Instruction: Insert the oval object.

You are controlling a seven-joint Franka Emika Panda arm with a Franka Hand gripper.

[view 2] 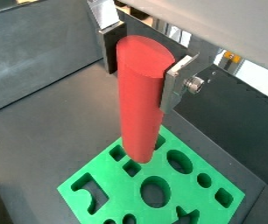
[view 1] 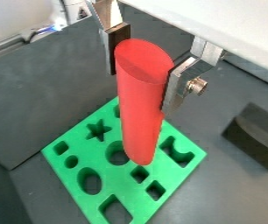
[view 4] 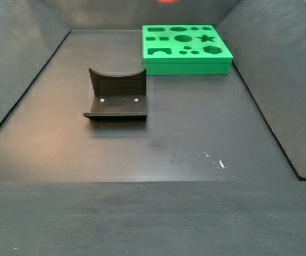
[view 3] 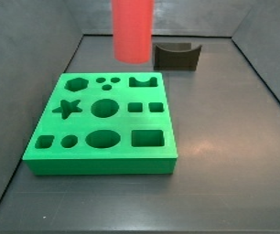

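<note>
Silver finger plates with dark pads (view 1: pixel 116 33) sit closest to the lens in both wrist views, clamped on the upper end of the oval object (view 1: pixel 137 103), so the end effector (view 2: pixel 143 59) is closed and gripping that red peg near its top. Holding it high up leaves most of the peg's length free below the fingers, which is what a downward insertion would call for. The peg hangs upright over the green block (view 2: pixel 154 192), its lower end hiding part of the block's top face, and whether it touches the block or is just above it cannot be told from the wrist views. In a side view the peg (view 3: pixel 132 29) appears well above the far edge of the green block (view 3: pixel 102 151), its top cut off by the frame, which suggests it is not yet seated in any hole. The block lies flat on the dark surface (view 3: pixel 222 174) with its shaped holes facing up, among them an oval opening (view 3: pixel 102 139) on the near row that looks like the match. Behind the block stands a small dark arch-cut block (view 3: pixel 177 55), apart from it and playing no part here. My judgement is that the peg must be aligned over the oval hole before lowering.
</note>
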